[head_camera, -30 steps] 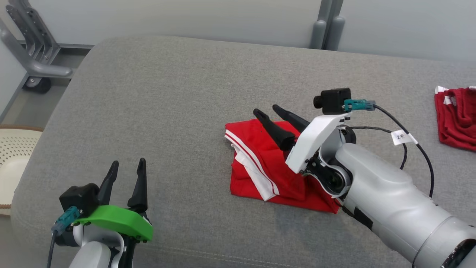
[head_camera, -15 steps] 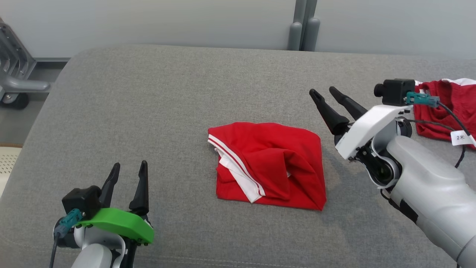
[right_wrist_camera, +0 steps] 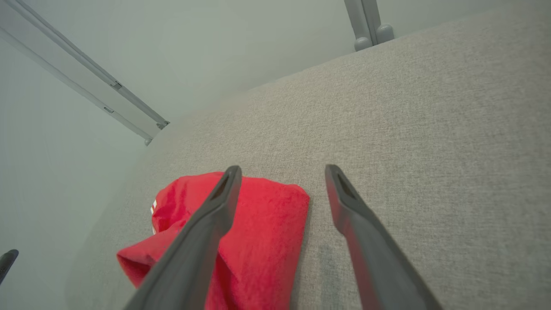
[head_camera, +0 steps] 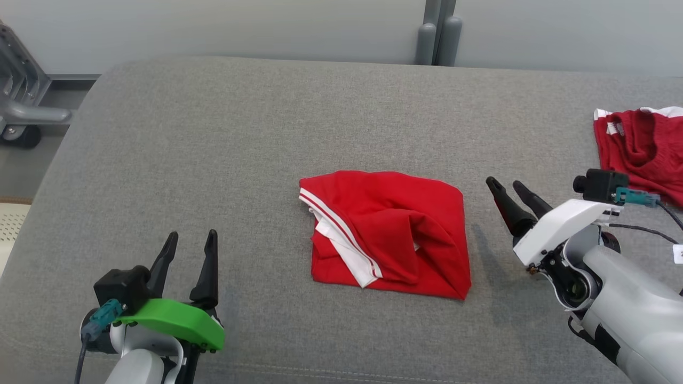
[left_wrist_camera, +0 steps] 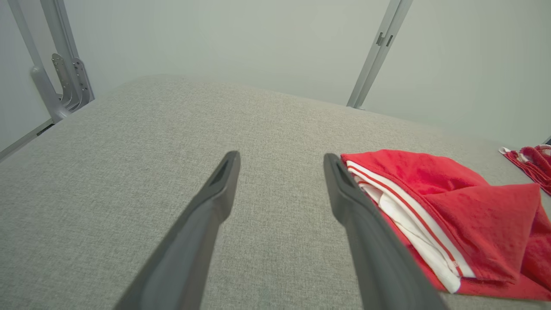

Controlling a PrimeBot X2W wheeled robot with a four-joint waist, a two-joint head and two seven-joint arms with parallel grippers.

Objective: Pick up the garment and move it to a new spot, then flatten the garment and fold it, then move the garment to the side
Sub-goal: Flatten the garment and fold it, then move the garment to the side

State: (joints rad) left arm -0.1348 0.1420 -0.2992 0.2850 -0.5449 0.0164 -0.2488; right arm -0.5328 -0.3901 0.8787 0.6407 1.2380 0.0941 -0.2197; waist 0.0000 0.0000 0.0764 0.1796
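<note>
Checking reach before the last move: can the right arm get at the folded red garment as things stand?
Probably yes. The right end effector hangs open beside the folded red garment, with bare grey cushion between them and nothing blocking.

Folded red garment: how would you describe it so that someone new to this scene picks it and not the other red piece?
On the wide grey cushion, look to the middle. The folded red garment lies there as a flat rectangle with a white striped band on its left side. The other red garment sits folded in layers on the cushion's right side.
</note>
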